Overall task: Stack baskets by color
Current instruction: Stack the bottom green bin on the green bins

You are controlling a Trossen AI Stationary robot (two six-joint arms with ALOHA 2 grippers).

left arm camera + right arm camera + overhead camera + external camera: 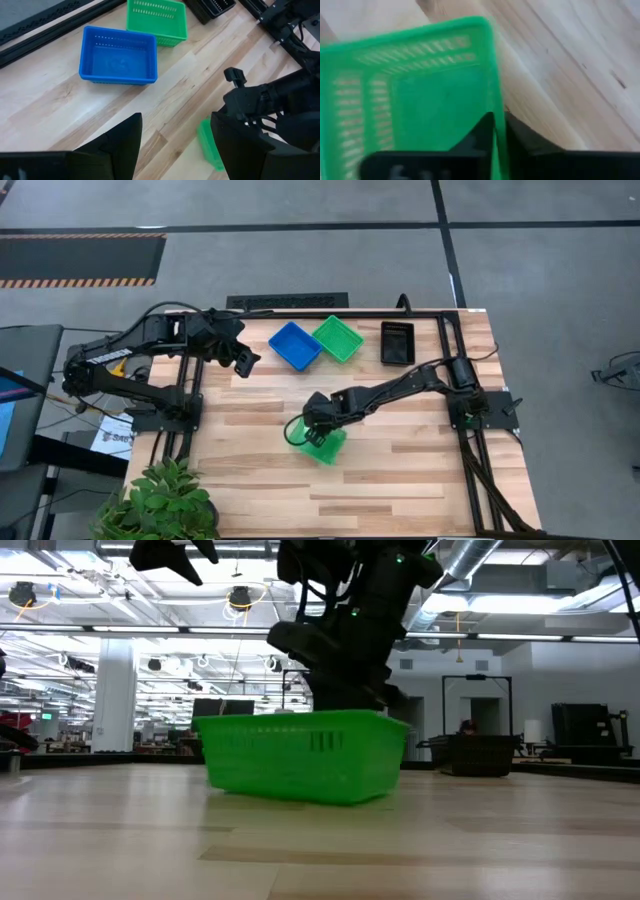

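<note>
Because the green basket (415, 85) looks light and stiff, my right gripper (498, 131) pinches its thin rim wall; my left gripper (175, 145), spread, hangs above the tabletop (400, 470).

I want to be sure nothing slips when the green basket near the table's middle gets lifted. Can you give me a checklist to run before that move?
1. Right gripper at the near green basket: ok, its jaws straddle one wall in the right wrist view.
2. Jaws fully clamped on that wall: cannot tell.
3. Basket seated flat: ok, the low view shows its base resting on the table.
4. Target free: ok, the far green basket sits open and empty beside the blue basket.
5. Left gripper clear of the path: ok, it hangs by the blue basket, jaws open.
6. Black basket out of the way: ok.
</note>
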